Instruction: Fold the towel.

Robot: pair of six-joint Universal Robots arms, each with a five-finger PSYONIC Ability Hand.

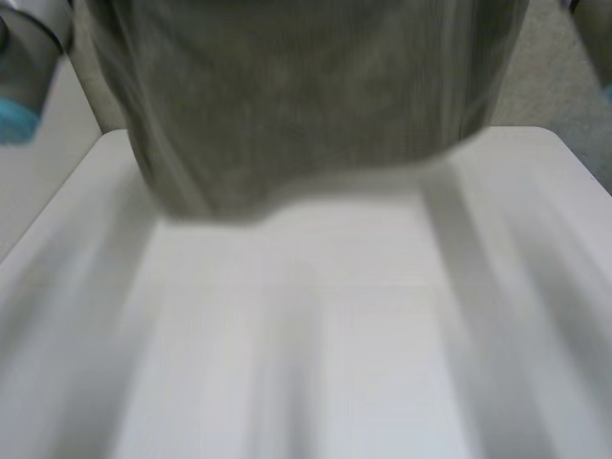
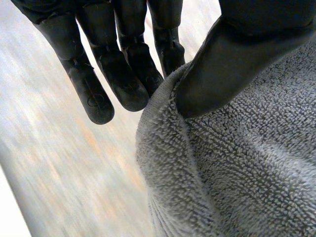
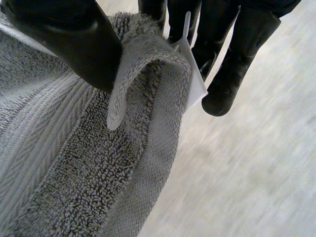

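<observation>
1. You have a grey terry towel (image 1: 306, 96) held up, hanging as a broad sheet over the far part of the white table (image 1: 316, 363). Its lower edge runs uneven.
2. Your left hand (image 2: 237, 64) pinches its hemmed edge between thumb and fingers.
3. Your right hand (image 3: 64, 44) pinches another part of the edge, where the hem folds over and a white label (image 3: 193, 79) sticks out.

Grey towel (image 1: 306, 105) — white table (image 1: 316, 344) — black hands.
</observation>
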